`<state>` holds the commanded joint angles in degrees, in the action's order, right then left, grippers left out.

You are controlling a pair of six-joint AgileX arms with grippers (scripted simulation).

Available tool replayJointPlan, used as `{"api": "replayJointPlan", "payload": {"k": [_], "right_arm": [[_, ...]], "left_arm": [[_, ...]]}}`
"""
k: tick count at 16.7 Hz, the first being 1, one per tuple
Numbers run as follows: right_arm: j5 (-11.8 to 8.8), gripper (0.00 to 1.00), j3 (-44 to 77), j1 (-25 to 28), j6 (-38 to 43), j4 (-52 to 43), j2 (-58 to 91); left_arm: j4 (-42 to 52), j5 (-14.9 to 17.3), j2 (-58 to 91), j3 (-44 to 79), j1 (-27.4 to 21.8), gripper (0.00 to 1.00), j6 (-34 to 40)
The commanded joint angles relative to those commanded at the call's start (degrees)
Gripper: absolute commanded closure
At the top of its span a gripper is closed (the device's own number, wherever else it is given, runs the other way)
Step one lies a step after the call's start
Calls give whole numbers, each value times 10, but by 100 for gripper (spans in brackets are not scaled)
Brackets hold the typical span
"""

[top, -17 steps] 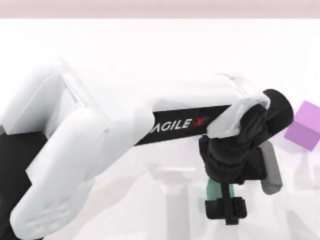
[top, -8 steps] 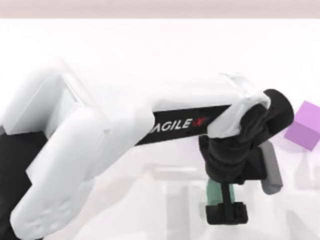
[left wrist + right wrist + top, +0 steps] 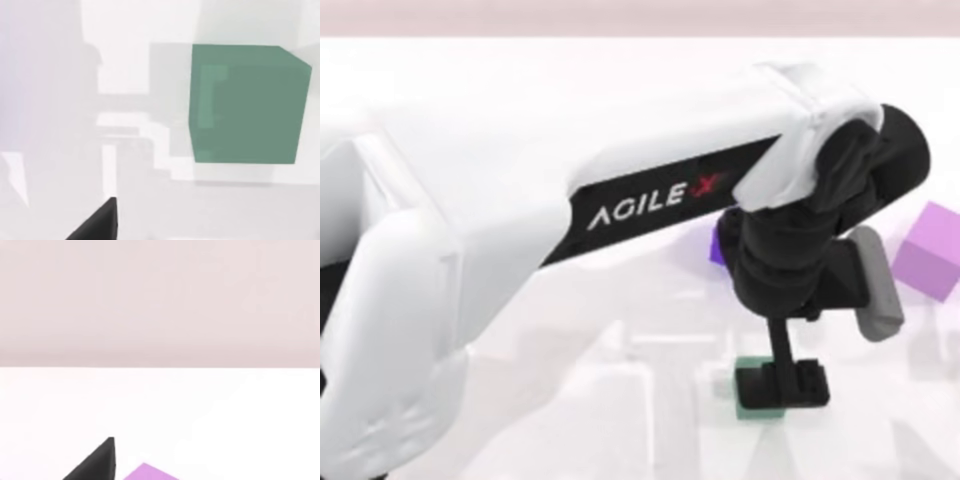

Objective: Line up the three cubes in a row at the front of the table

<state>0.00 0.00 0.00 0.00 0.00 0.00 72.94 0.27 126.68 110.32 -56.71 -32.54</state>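
The teal cube (image 3: 752, 404) rests on the white table (image 3: 570, 90) near the front, right of centre. My left gripper (image 3: 782, 385) hovers over it, open and holding nothing. The left wrist view shows the teal cube (image 3: 247, 105) standing alone on the surface, with one dark fingertip (image 3: 102, 225) well to its side. A sliver of the violet-purple cube (image 3: 717, 250) peeks out from behind the left wrist. The lilac-pink cube (image 3: 930, 252) sits at the far right. My right gripper (image 3: 142, 460) is outside the top view; it is open, with a corner of the lilac-pink cube (image 3: 150, 474) just beyond its fingertip (image 3: 102, 462).
My left arm (image 3: 520, 250) spans most of the table from the left and hides the middle. A pinkish-beige strip (image 3: 640, 15) runs along the far edge.
My left arm has risen and drawn back. The teal cube now sits free on the table, and the violet-purple cube has come into view.
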Motion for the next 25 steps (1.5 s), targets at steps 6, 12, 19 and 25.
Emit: {"api": "replayJointPlan", "payload": {"k": [6,12,19,25], "right_arm": [[0,0,6,2,-2,-4,5],[0,0,165,42,-49,-114,164],[0,0,560,128,-149,-355,601],[-2,0,895,204,-238,-580,997]], "left_arm": [[-2,0,-5,-3,0,0,1],[-88,-8,-154,-139,79,0,43],[-293,-13,-552,-479,264,0,147],[-489,-12,-914,-804,424,0,238]]}}
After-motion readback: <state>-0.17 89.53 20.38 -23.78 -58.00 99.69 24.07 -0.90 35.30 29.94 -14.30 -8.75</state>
